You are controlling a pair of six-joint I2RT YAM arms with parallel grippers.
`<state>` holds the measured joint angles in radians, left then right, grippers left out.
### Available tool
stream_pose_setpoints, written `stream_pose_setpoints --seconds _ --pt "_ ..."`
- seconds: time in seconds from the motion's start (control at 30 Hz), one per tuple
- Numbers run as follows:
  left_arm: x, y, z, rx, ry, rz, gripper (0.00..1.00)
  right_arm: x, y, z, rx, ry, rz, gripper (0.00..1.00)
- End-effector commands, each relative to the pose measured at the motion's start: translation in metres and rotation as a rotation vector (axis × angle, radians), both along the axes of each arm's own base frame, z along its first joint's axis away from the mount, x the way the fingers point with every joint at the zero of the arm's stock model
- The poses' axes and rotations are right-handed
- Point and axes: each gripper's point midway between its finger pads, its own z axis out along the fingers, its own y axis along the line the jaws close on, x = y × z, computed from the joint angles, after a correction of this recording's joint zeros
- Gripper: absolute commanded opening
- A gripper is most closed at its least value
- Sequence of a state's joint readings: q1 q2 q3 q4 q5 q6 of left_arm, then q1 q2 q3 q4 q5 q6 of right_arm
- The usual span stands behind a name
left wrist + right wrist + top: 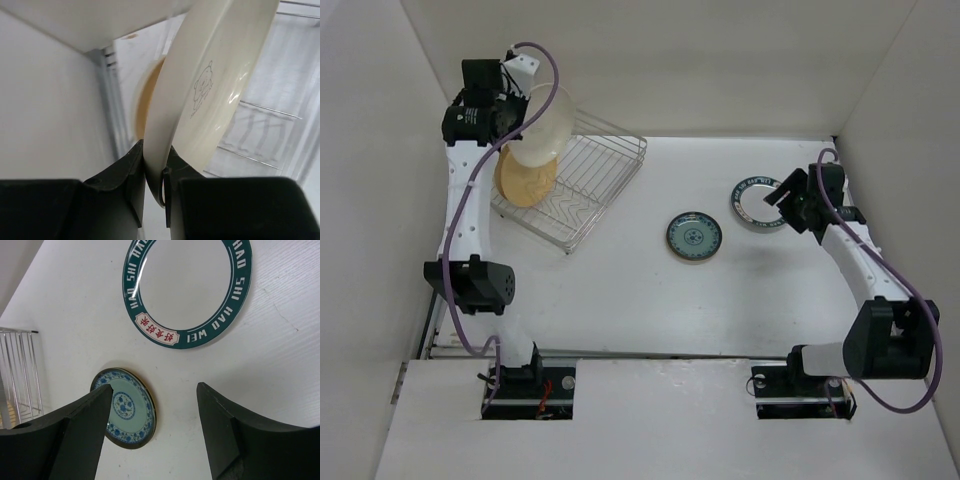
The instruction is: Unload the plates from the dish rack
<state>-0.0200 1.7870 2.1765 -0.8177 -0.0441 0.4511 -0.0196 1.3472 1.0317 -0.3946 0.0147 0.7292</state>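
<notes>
Left gripper [154, 162] pinches a glossy cream plate [215, 85] by its rim, tan plate [525, 180] just behind it in the dish rack [595, 190]. Right gripper [152, 432] gapes open, teal patterned plate [125, 407] just ahead.

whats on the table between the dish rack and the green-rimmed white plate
The small teal patterned plate lies flat there, between the dish rack and the green-rimmed plate, touching neither; the top view shows it.

Dish rack [590, 185] rear left, one plate [523, 183] in it, two plates [695, 237] [757, 203] right of it
</notes>
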Motion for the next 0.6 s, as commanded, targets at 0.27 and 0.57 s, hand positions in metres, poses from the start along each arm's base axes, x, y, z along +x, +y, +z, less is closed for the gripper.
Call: stream_pose_setpoints --seconds 0.27,0.57 --pt "-0.134 -0.149 -0.09 -0.344 0.594 -0.595 0.0 -0.009 0.005 0.015 -0.006 -0.041 0.025 0.74" --pt "-0.174 -0.189 -0.188 -0.285 0.952 -0.694 0.0 -0.011 0.009 0.012 0.012 -0.032 0.046 0.74"
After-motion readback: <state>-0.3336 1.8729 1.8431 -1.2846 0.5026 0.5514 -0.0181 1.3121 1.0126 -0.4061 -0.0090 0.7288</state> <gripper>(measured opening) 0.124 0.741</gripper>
